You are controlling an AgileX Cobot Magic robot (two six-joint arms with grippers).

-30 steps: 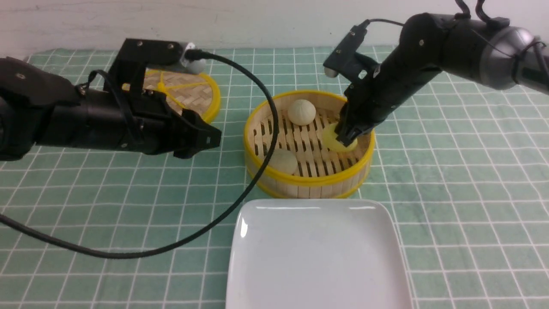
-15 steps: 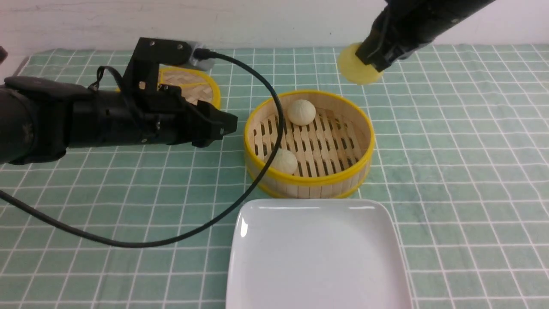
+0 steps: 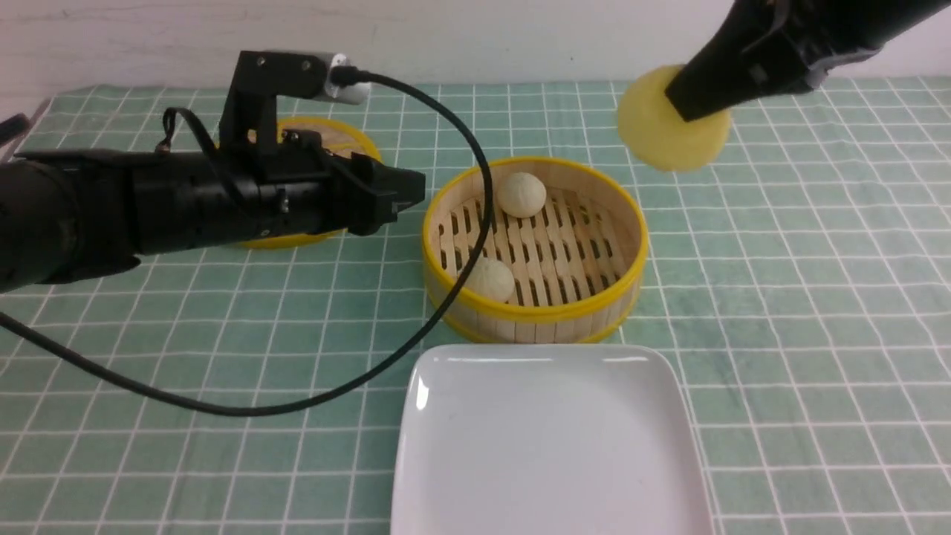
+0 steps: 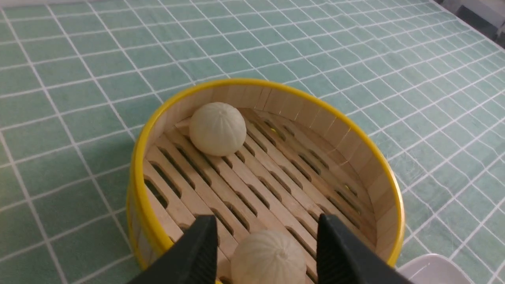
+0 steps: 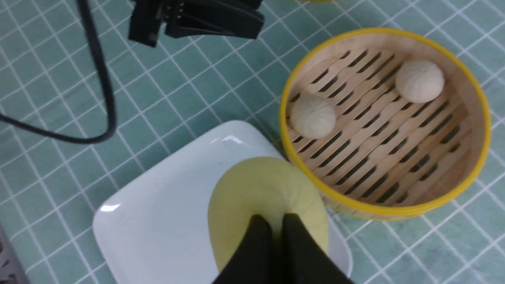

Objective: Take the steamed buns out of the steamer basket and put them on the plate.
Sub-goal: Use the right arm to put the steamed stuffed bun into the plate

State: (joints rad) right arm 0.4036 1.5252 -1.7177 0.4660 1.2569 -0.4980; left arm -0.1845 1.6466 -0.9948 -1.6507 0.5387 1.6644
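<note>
My right claw (image 3: 680, 111) pinches the yellow bun (image 3: 661, 137) high, likely to clear the basket (image 3: 535, 315); left claw (image 4: 268, 221) open, probably waiting its turn.

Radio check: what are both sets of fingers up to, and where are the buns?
Right fingers shut on yellow bun, held aloft. Left fingers open, holding nothing. Two pale buns in basket.
</note>
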